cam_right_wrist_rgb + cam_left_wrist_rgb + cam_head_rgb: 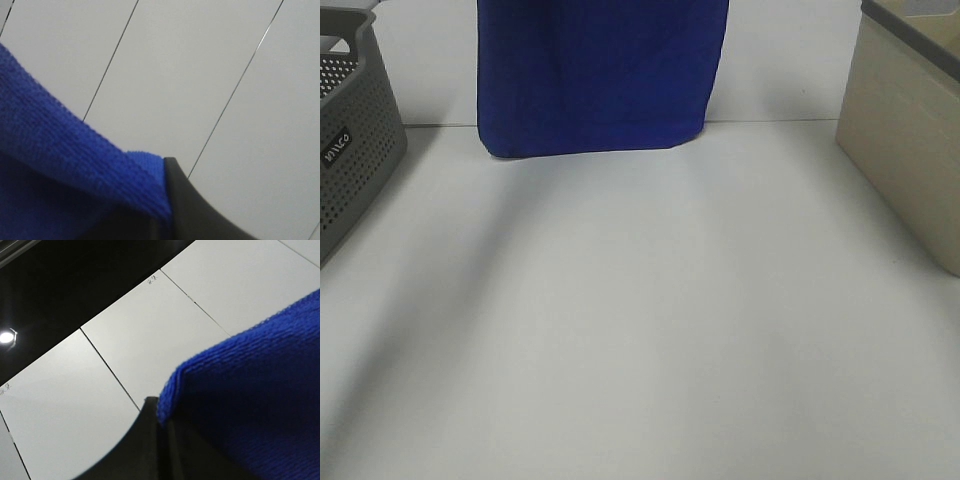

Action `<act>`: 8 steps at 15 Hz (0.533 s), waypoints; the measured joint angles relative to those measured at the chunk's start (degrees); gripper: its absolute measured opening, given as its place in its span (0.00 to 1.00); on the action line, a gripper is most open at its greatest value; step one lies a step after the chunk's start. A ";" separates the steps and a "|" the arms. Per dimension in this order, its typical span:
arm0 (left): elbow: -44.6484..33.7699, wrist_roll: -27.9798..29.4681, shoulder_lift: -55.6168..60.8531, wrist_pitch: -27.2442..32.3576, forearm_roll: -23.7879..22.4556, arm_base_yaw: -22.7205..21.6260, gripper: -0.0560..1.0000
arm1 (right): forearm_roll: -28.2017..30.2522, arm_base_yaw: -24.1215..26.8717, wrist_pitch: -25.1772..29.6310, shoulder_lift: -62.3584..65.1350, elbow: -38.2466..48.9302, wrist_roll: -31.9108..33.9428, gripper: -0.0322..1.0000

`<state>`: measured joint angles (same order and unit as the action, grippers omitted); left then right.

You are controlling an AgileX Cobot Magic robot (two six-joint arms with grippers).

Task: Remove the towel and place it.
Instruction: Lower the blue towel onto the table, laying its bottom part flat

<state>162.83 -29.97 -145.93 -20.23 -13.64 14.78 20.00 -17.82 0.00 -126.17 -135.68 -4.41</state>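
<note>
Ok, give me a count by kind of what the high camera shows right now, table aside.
Towels: 1 (royal-blue plush towel)
Containers: 2 (grey perforated plastic basket; beige plastic bin)
Total: 3

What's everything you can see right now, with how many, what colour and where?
towel: one, royal blue, hanging at the far middle of the table
basket: one, grey and perforated, at the table's left edge
bin: one, beige with a grey rim, at the table's right edge
table: one, white, under everything
left gripper: one, black, shut on the towel's edge
right gripper: one, black, shut on the towel's edge
</note>
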 joint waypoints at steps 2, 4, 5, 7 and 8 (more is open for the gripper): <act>0.00 0.29 0.00 -0.11 -0.06 0.00 0.05 | -1.03 0.00 0.74 0.86 -0.06 0.00 0.05; 0.00 2.75 0.23 1.32 -0.17 0.11 0.05 | -1.95 0.00 3.67 1.49 -0.17 0.00 0.05; 0.00 4.30 0.40 2.75 -0.23 0.17 0.05 | -2.92 0.00 4.58 1.95 -0.17 0.00 0.05; 0.00 7.39 1.55 7.33 -0.23 0.17 0.05 | -5.10 0.00 6.30 2.81 -0.17 0.06 0.05; 0.00 9.80 3.04 12.20 -0.23 0.17 0.05 | -5.96 0.00 7.51 3.50 -0.17 0.06 0.05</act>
<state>162.83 -20.17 -142.90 -8.02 -13.87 14.95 14.04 -17.82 7.51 -122.67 -135.85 -4.35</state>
